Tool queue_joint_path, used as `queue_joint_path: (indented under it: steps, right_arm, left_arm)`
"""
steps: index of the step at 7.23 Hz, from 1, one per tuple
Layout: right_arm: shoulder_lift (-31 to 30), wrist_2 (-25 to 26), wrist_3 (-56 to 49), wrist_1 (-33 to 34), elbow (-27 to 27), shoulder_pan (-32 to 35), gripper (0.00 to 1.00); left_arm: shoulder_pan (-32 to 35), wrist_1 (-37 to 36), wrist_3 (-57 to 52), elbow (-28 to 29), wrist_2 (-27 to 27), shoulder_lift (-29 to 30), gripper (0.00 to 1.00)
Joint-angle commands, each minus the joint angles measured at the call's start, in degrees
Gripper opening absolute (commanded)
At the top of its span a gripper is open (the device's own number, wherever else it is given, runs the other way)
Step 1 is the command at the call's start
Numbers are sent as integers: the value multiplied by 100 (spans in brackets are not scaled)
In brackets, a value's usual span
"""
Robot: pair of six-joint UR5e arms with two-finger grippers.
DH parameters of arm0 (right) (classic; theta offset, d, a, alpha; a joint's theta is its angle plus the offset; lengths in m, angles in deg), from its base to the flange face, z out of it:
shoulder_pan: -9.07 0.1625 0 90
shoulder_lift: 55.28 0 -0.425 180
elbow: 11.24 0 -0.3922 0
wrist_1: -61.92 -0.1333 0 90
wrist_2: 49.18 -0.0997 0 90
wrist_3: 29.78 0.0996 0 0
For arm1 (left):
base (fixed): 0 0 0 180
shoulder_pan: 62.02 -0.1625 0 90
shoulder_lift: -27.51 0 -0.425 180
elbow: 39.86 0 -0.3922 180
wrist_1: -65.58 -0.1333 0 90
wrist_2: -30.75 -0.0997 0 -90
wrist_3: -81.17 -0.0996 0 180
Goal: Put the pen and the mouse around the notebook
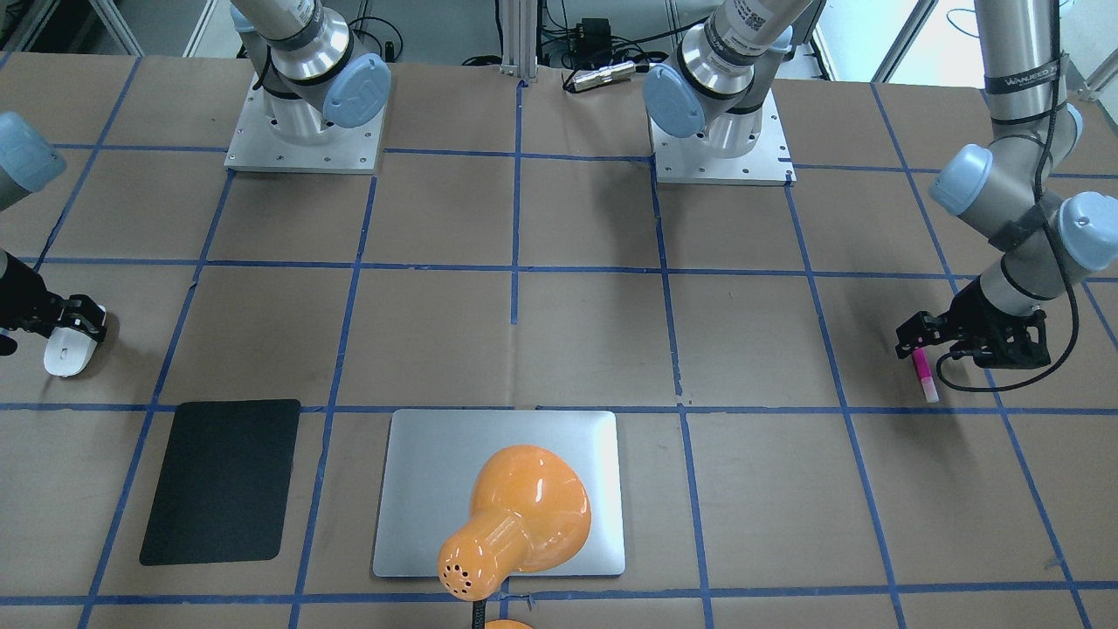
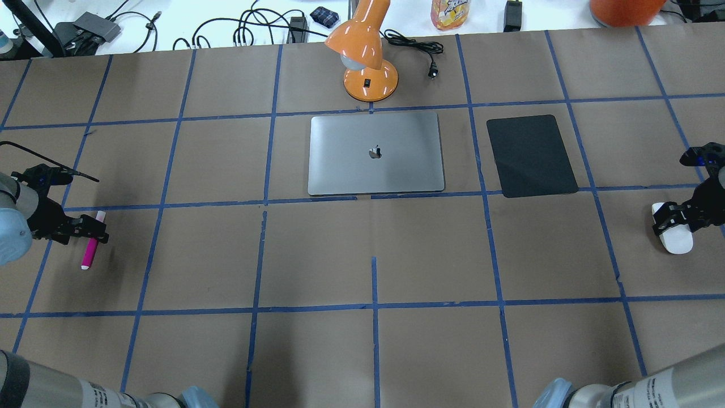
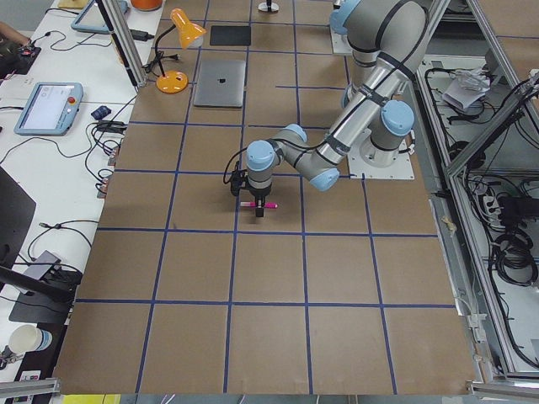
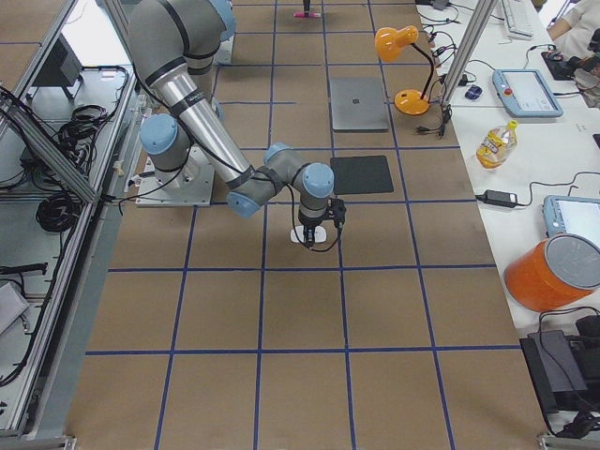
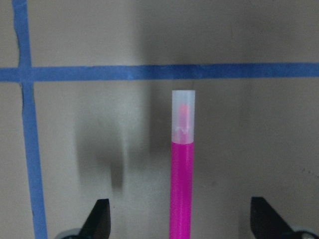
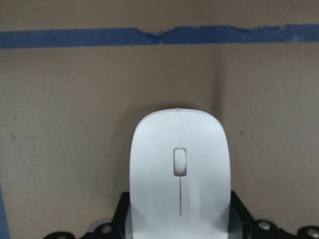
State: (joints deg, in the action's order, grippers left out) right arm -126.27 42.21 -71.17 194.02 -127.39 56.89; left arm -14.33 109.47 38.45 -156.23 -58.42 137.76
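The magenta pen [image 2: 89, 249] with its pale cap lies on the table at the far left of the overhead view. My left gripper [image 2: 94, 231] is down over it, open, and in the left wrist view the fingertips [image 5: 101, 215] stand well apart either side of the pen [image 5: 181, 189]. At the far right, the white mouse [image 2: 675, 237] rests on the table with my right gripper [image 2: 672, 219] closing on its sides. The mouse [image 6: 179, 169] fills the gap between the fingers in the right wrist view. The silver notebook [image 2: 396, 170] lies flat at the middle back.
An orange desk lamp [image 2: 365, 56] stands behind the notebook, and its shade overhangs the notebook [image 1: 419, 489] in the front-facing view. A black mat [image 2: 531, 156] lies to the right of the notebook. Cables, a bottle and an orange tub sit beyond the far edge.
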Motion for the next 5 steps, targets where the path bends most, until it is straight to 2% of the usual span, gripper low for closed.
queue_joint_path:
  steps: [1,2,3,4,5]
  right_arm:
    - [-221,-7,201,-18,83,148,61]
    - [-240,-85,262,-18,362,384,61]
    - [-196,-199,507,-287,791,700,62]
    - [-196,-209,875,-664,1204,1190,62]
    - [-170,-218,1487,-920,1522,1778,62]
  left_arm:
    - [3,-99,-8,0,5,66,53]
    - [3,-100,-8,0,5,92,42]
    - [3,-100,1,0,5,92,33]
    - [3,-100,9,0,5,101,13]
    - [3,-100,18,9,-4,101,0]
